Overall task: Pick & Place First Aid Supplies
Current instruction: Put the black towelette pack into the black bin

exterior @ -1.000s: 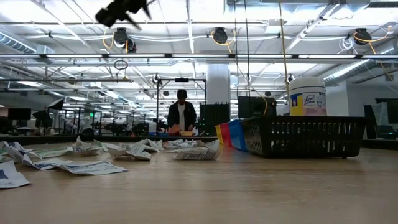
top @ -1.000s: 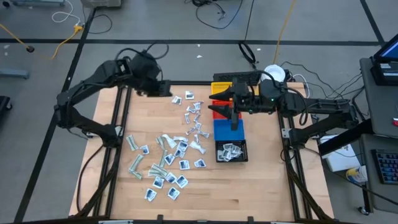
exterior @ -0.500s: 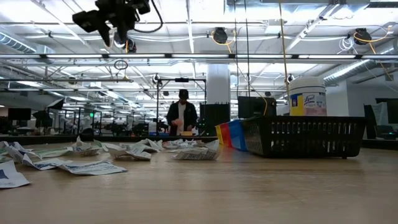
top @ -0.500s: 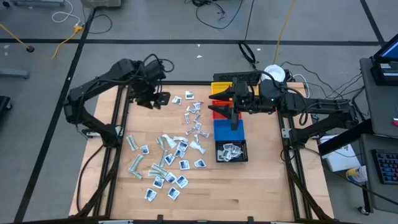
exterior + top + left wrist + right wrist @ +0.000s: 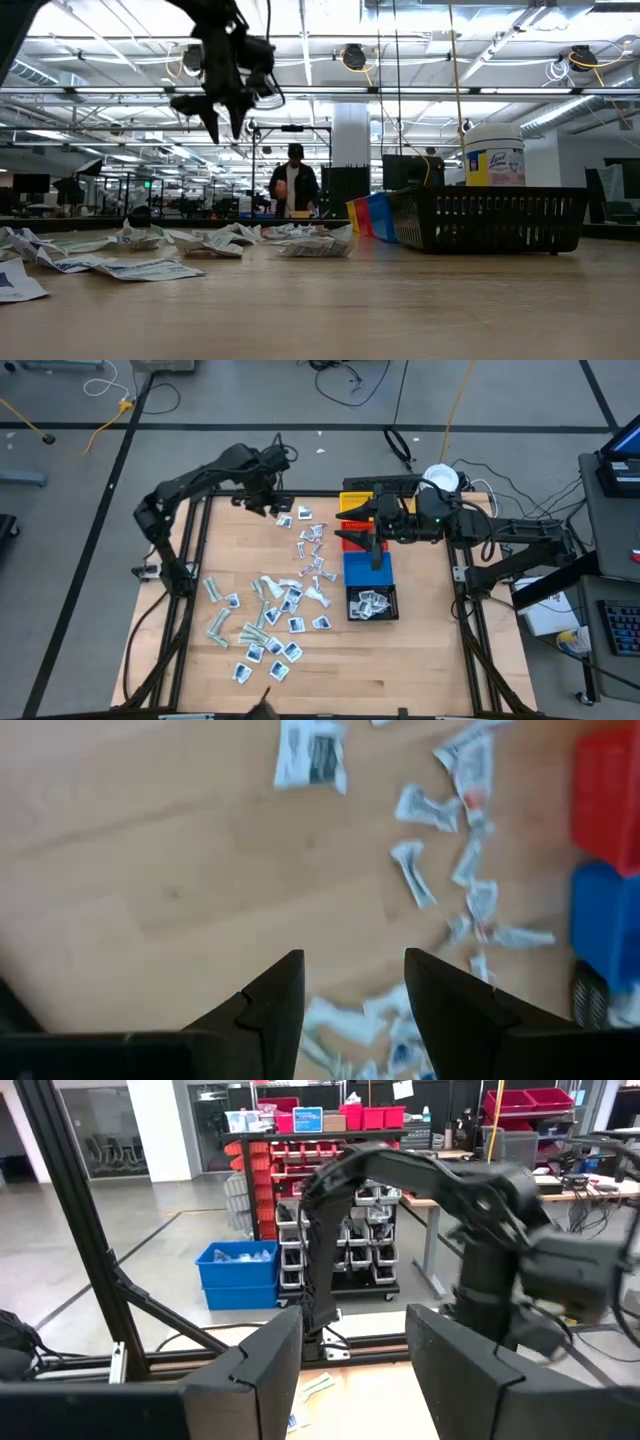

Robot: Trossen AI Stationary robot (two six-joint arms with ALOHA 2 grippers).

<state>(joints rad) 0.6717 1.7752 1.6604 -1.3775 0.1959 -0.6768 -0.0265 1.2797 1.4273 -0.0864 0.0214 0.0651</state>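
Your left gripper (image 5: 283,503) hangs in the air above the far edge of the table (image 5: 420,660), just past the scattered first aid supplies (image 5: 268,610) on the side away from the black bin (image 5: 372,603). Its wrist camera shows the two fingers (image 5: 275,1000) spread apart with wood and some white packets in view between them; they pinch nothing and touch nothing. In the low view the same gripper (image 5: 222,112) points down, well clear of the tabletop, its fingers parted and empty.

Most of the supplies lie loose on the wood, beside the black bin on its left-arm side: white squares with blue marks and pale green wrappers in a loose heap, with a thinner trail of packets running from the heap toward the far edge, alongside the blue bin (image 5: 361,568) and red bin (image 5: 350,540). One white packet (image 5: 311,753) lies apart from the trail, close below your left gripper. A few packets (image 5: 368,602) already sit inside the black bin.

Your right gripper (image 5: 362,523) waits above the row of bins, over the red bin, which stands two places beyond the black bin. Its wrist view shows the fingers (image 5: 262,1370) held apart with only the tabletop, a packet or two on it, the room and the other arm visible between them, so it carries nothing. A big white jar (image 5: 493,154) with a yellow label rises behind the black bin in the low view, and a person (image 5: 293,182) stands far off in the room.
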